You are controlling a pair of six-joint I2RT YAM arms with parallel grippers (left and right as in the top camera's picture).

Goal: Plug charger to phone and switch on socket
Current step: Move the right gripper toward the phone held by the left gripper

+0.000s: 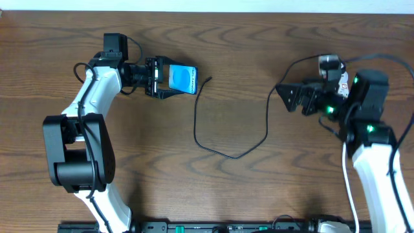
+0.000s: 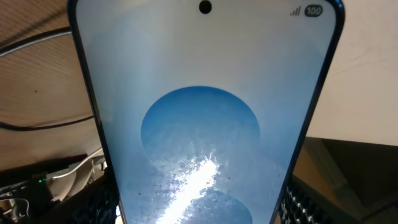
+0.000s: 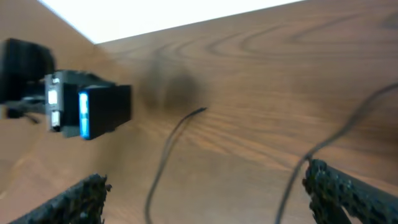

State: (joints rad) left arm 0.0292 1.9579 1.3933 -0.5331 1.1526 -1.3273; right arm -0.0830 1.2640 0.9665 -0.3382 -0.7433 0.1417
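Observation:
The phone (image 1: 182, 78), its blue screen lit, is held off the table in my left gripper (image 1: 169, 81), which is shut on its sides. It fills the left wrist view (image 2: 199, 112) and shows edge-on in the right wrist view (image 3: 84, 115). The charger (image 1: 197, 126) is a thin black cable looping across the table. Its plug end (image 1: 208, 80) lies just right of the phone, apart from it (image 3: 198, 112). My right gripper (image 1: 288, 97) is open and empty over the cable's right run (image 3: 205, 199). The socket (image 1: 330, 63) shows only as a white piece behind the right arm.
The wooden table (image 1: 246, 39) has a white edge along the far side (image 3: 186, 15). The left arm's base (image 1: 74, 155) stands at the front left. The right arm (image 1: 372, 149) stands at the front right with a white cord beside it.

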